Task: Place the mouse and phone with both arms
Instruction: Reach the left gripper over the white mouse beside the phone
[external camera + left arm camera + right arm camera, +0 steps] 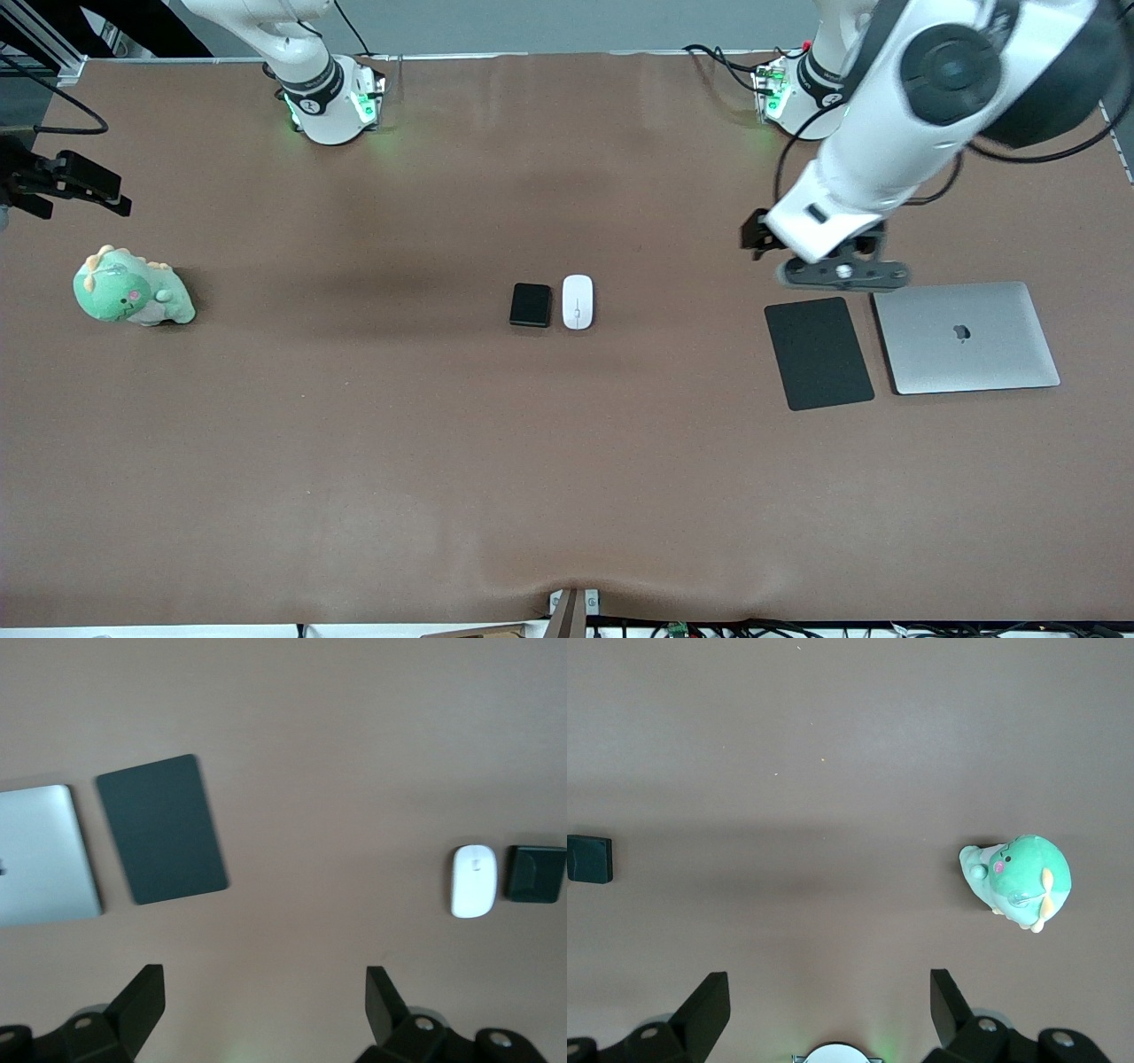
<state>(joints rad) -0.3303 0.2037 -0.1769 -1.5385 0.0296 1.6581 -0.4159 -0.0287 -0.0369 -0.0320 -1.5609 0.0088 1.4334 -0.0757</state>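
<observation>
Where the front view looks down on the brown bench (354, 461), the phone (531, 305) and the mouse (578, 301) lie just beside each other at mid-bench, the mouse toward the left arm's end. A black mouse pad (819, 353) and a closed silver laptop (966, 337) lie near each other at that end, and a green plush dinosaur (131, 290) sits at the right arm's end. The left gripper (842, 273) hangs over bare bench close to the pad's and laptop's farther edges, its fingers hidden under the wrist. Only a black piece of the right gripper (66, 182) shows at the frame edge, over bench farther from the camera than the plush.

From the left wrist view, the left gripper's fingers (142, 997) stand wide apart, holding nothing; the laptop (44, 855) and phone (536, 873) are cut by the frame edges, while the mouse (473, 881) and pad (161, 828) show whole.

From the right wrist view, the fingers (707, 1001) are likewise spread and empty; the plush (1019, 879) shows whole and the phone (589, 858) is partly cut off.
</observation>
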